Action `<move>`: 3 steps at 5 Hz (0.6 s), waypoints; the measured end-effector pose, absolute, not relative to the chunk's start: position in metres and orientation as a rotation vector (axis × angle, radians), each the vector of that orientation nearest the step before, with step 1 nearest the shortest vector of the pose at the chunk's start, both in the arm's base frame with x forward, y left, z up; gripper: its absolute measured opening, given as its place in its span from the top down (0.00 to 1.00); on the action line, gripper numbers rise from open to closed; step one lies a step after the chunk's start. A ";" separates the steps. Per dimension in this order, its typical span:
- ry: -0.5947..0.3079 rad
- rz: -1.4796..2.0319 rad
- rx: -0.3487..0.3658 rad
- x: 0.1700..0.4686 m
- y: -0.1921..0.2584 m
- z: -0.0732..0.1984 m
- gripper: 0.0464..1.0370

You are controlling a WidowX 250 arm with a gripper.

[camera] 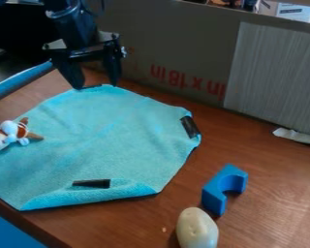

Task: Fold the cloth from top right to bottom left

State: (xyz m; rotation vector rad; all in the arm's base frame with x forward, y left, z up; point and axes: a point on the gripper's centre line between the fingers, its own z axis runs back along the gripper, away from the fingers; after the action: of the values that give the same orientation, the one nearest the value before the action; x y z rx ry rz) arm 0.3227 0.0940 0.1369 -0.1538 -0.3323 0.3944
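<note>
The black gripper (96, 88) hangs at the upper left, open, its two fingertips apart, in line with the cloth's far edge in the picture. Whether the tips touch the cloth I cannot tell. The turquoise cloth (112, 135) is spread over the left of the wooden table, its near edge and right corner turned up a little. One black clip-like piece (190, 127) sits on the right corner, and another dark piece (91, 183) lies near the front edge.
A small brown-and-white plush toy (8, 134) lies on the cloth's left side. Right of the cloth stand a blue arch block (222, 189) and a pale potato-like object (197, 229). A cardboard wall (177, 48) borders the table (274, 179) behind.
</note>
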 end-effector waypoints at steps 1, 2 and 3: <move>-0.304 0.406 -0.160 0.323 0.093 0.127 0.04; -0.301 0.457 -0.146 0.334 0.082 0.114 0.04; -0.332 0.490 -0.147 0.340 0.071 0.111 0.04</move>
State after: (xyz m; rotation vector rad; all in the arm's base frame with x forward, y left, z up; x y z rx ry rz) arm 0.3402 0.0706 0.1106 -0.1465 -0.3323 0.4897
